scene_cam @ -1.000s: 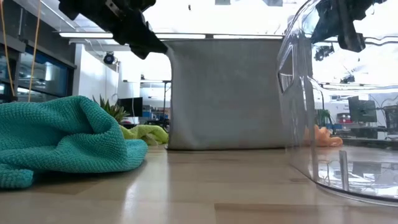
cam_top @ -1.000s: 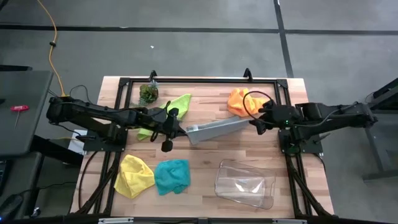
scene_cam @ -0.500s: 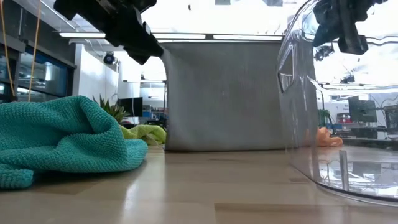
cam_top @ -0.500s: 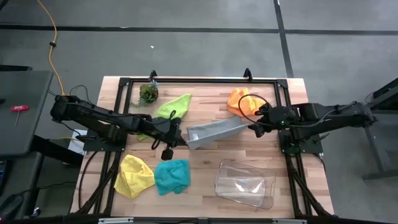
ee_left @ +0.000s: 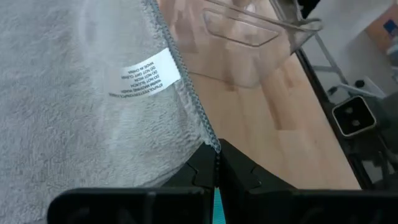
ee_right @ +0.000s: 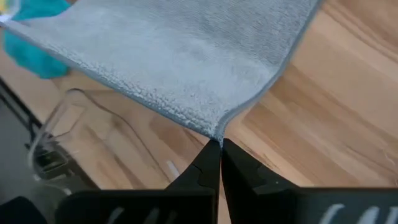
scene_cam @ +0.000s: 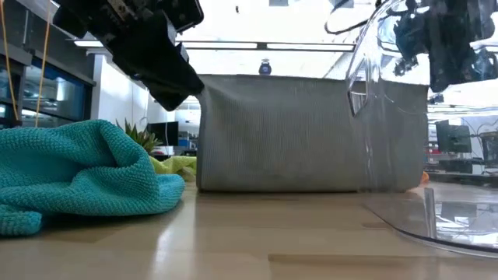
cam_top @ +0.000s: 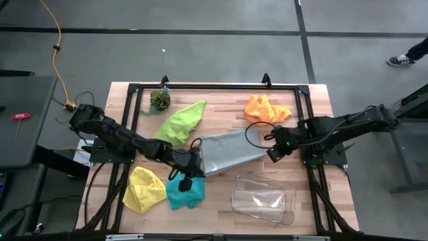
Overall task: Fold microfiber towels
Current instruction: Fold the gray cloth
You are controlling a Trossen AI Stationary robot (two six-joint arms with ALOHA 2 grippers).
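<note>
Your tray (cam_top: 262,198) holds nothing; left gripper (cam_top: 194,158), right gripper (cam_top: 271,148) pinch grey towel (cam_top: 231,150) corners; orange towel (scene_cam: 425,177) mostly hidden in low view.

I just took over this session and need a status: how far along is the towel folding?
Nothing looks folded yet. In hand: the grey towel, stretched between the left hand and right hand, each shut on a corner. Left: the green towel, orange towel, yellow towel and teal towel, all lying crumpled.

Even overhead light — low view glares, foreground soft.
</note>
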